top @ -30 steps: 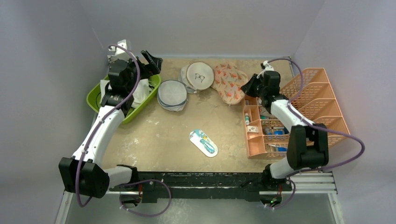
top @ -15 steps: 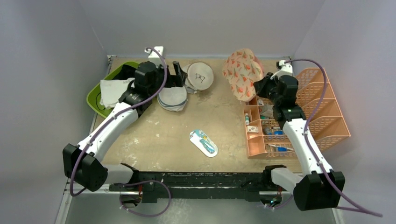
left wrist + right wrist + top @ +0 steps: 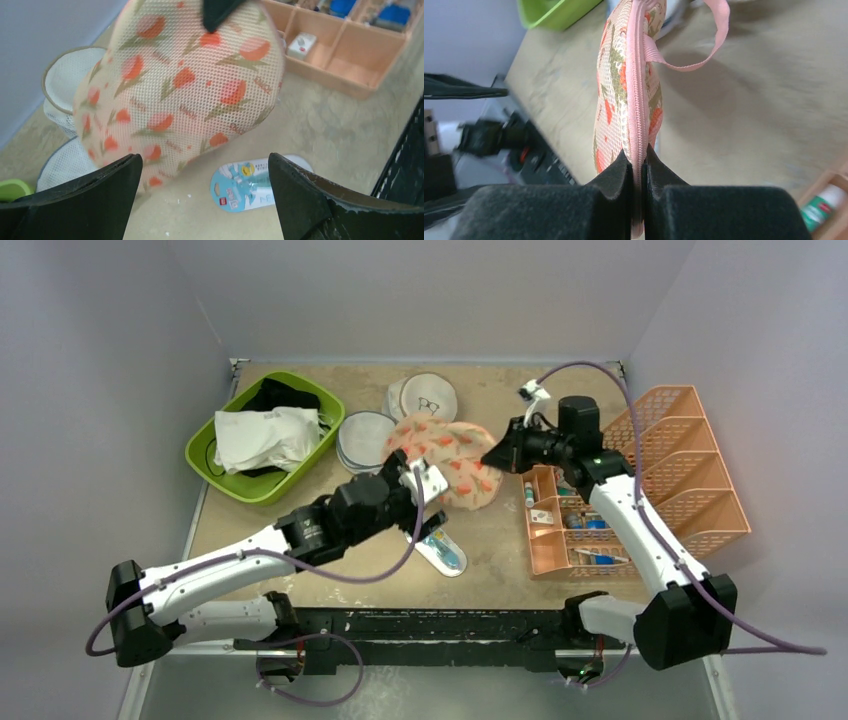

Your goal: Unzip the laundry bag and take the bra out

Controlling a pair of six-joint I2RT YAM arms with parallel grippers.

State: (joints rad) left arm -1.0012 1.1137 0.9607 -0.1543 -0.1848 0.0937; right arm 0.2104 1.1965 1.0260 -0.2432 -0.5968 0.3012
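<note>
A: Where's the laundry bag (image 3: 450,462)?
B: Held up over mid-table. The right gripper (image 3: 638,159) pinches its zipper seam, and its long axis runs away toward the left gripper (image 3: 204,165), which gapes wide at about the same height.
A: The bra?
B: Unseen. The green tray (image 3: 255,486) holds white and black garments.
</note>
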